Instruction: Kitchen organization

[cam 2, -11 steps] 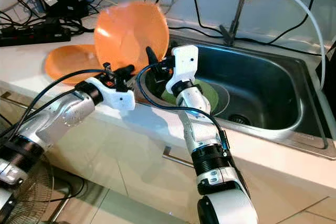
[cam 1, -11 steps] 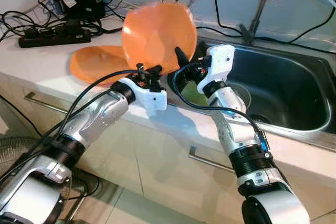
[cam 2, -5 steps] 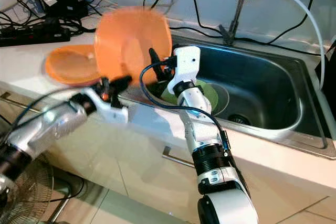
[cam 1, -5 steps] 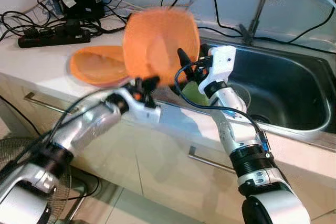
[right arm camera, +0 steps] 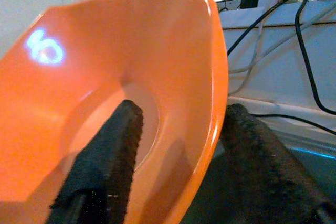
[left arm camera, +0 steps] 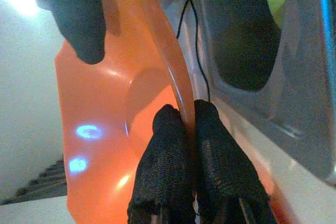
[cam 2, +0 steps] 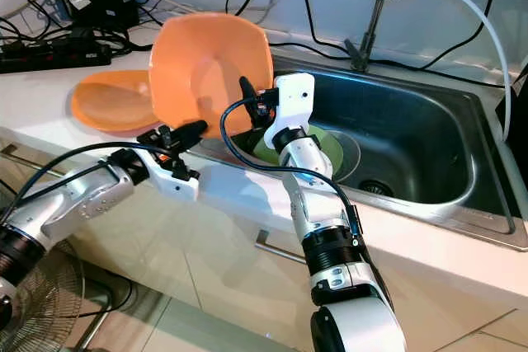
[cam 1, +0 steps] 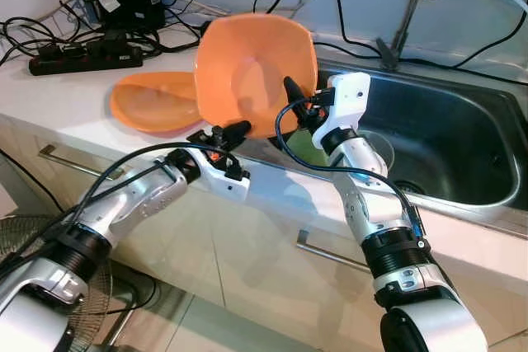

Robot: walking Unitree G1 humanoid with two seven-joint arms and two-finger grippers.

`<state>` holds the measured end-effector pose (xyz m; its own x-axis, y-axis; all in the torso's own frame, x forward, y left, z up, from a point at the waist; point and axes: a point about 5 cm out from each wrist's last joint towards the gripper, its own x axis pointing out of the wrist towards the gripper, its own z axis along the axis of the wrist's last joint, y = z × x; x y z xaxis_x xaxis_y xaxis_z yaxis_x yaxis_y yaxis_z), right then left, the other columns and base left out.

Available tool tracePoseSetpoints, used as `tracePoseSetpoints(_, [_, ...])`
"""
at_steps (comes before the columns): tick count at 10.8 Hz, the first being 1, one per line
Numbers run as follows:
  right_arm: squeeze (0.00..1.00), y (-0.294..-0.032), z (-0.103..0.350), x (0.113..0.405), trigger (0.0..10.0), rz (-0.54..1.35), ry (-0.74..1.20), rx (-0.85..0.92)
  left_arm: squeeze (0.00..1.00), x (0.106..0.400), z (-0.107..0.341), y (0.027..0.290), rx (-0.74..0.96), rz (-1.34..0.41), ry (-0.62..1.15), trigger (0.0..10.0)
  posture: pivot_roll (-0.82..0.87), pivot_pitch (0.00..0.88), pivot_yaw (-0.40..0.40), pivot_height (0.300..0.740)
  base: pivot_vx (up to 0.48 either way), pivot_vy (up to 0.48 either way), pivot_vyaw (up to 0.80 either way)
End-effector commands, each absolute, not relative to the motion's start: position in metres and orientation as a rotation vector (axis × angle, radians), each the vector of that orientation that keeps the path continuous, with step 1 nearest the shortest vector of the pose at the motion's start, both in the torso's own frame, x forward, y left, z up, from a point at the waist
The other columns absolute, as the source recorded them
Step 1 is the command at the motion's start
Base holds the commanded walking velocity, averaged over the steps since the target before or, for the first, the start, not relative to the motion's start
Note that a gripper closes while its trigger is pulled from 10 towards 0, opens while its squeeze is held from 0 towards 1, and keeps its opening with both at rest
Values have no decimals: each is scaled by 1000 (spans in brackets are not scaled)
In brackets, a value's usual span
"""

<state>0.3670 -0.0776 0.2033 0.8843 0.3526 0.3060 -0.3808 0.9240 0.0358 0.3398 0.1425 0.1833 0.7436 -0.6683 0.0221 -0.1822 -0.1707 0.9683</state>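
Lowered since a second ago, the left gripper pinches the lower rim of the upright orange bowl at the sink edge; the right gripper straddles its right rim, jaws apart.

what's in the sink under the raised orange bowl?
In the sink, a green plate lies on the bottom beside a drain. The orange bowl and right claw cover the plate's far side.
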Motion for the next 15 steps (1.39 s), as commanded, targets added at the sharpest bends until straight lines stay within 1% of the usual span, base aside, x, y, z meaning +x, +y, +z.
tracePoseSetpoints(1, [0,-76,208,369,0,395,-302,98,0,340,201,137,1737,-453,-776,10000,211,0,3,740,0,0,0])
tracePoseSetpoints(4, [0,-77,208,369,0,392,-303,103,0,339,197,140,1783,-477,-801,10000,211,0,5,740,0,0,0])
tracePoseSetpoints(6, [0,-76,209,369,0,392,-305,105,0,339,187,143,1791,-510,-766,10000,210,0,7,740,0,0,0])
tracePoseSetpoints(14, [0,-77,210,369,0,401,-308,116,0,341,189,146,1796,-490,-776,10000,210,0,5,740,0,0,0])
tracePoseSetpoints(15, [0,-76,209,369,0,401,-306,117,1000,339,190,146,1740,-498,-768,10000,209,0,4,740,0,0,0])
